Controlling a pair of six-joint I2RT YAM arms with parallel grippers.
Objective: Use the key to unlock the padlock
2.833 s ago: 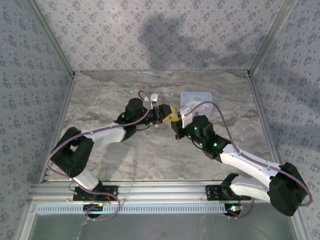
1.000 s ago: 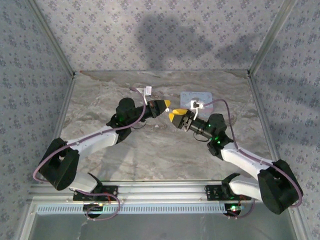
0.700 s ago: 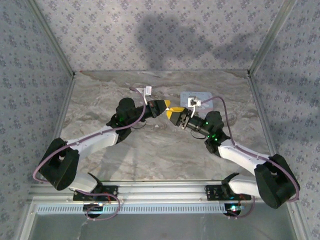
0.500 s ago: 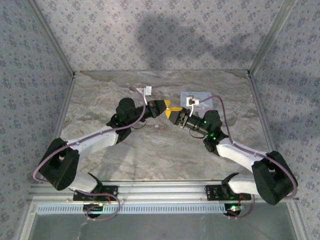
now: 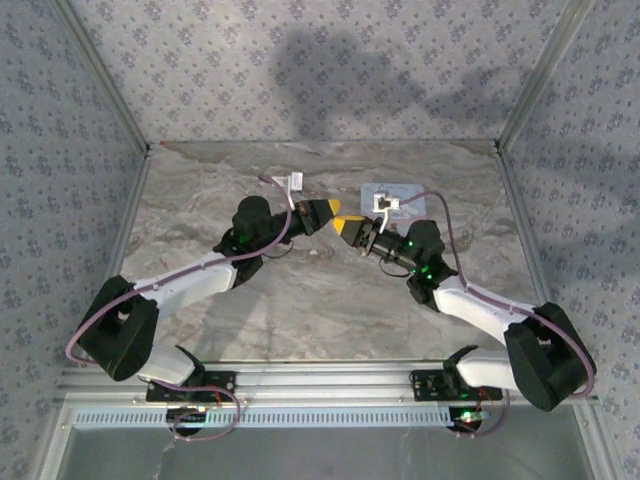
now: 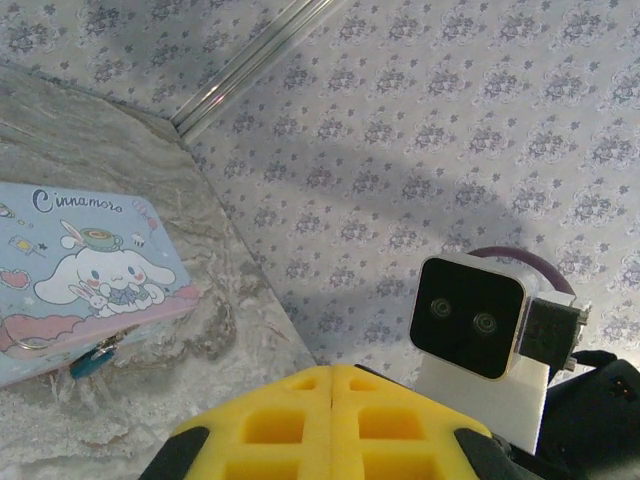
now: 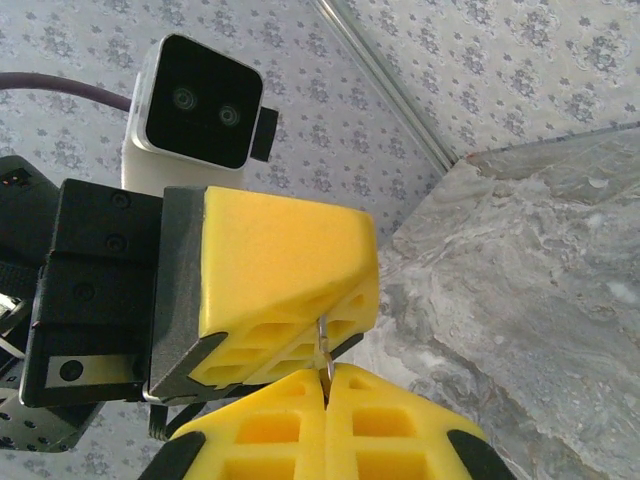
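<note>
From above and behind the arm bases we look down on the whole table [image 5: 300,300] from well back, with both arms reaching away from us. The left wrist view sits close behind the left gripper [image 6: 332,372] and faces the far right corner, past the tin [image 6: 80,270]. The right wrist view looks along the right gripper [image 7: 325,375] toward the far left corner. These two face each other: one catches the right wrist camera [image 6: 468,315], the other the left wrist camera [image 7: 200,105].
</note>
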